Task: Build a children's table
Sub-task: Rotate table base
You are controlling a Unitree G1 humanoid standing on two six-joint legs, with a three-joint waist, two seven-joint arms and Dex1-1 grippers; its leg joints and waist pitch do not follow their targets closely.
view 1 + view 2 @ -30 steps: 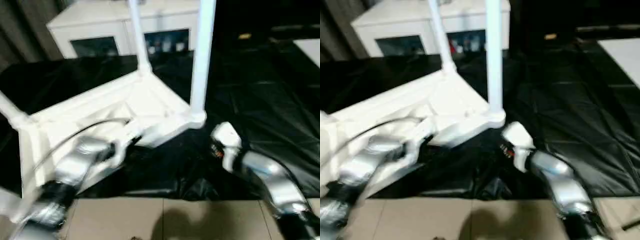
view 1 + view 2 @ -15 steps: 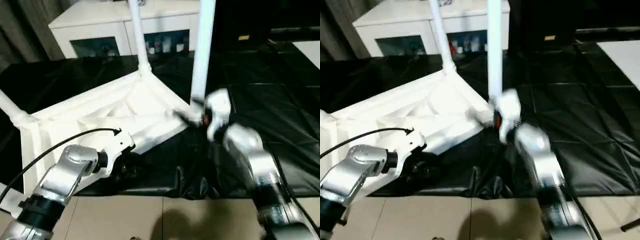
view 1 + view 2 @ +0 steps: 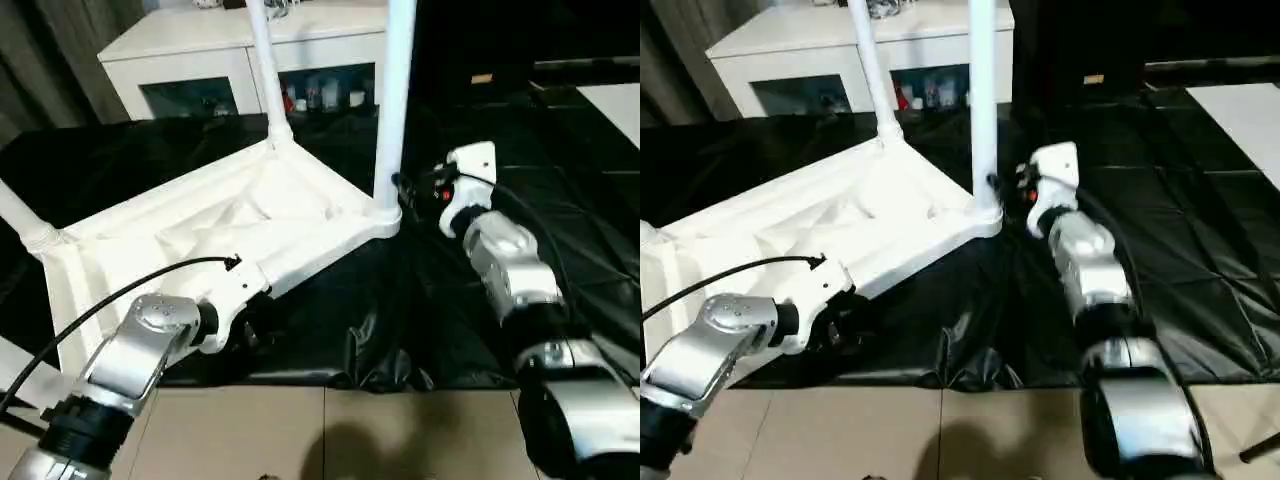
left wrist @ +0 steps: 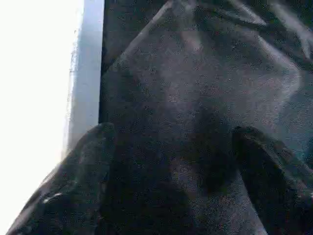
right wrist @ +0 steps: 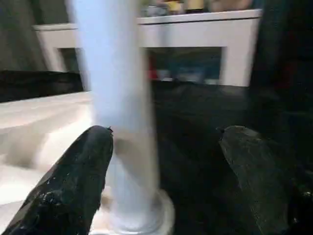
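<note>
The children's table lies upside down on black sheeting, its white tabletop [image 3: 230, 215] showing a ribbed underside. Three white legs stand in its corner sockets: one at the near right [image 3: 392, 100], one at the far corner [image 3: 262, 70], and one at the left [image 3: 20, 215]. My right gripper [image 5: 166, 134] is open beside the near-right leg [image 5: 117, 98], which rises just beyond one finger [image 5: 93, 161] and is not gripped. My left gripper [image 4: 171, 137] is open over the sheeting, next to the tabletop's near edge [image 4: 88, 73], with nothing between its fingers.
A white cabinet [image 3: 240, 50] with dark glass doors stands behind the table. Crumpled black sheeting [image 3: 500, 130] covers the floor, ending at beige tiles [image 3: 300, 440] near me. A pale surface [image 3: 620, 100] shows at the far right.
My right arm has swung up and forward from low over the sheeting to the near-right leg. My left gripper has opened and drawn slightly back from the tabletop's near edge.
</note>
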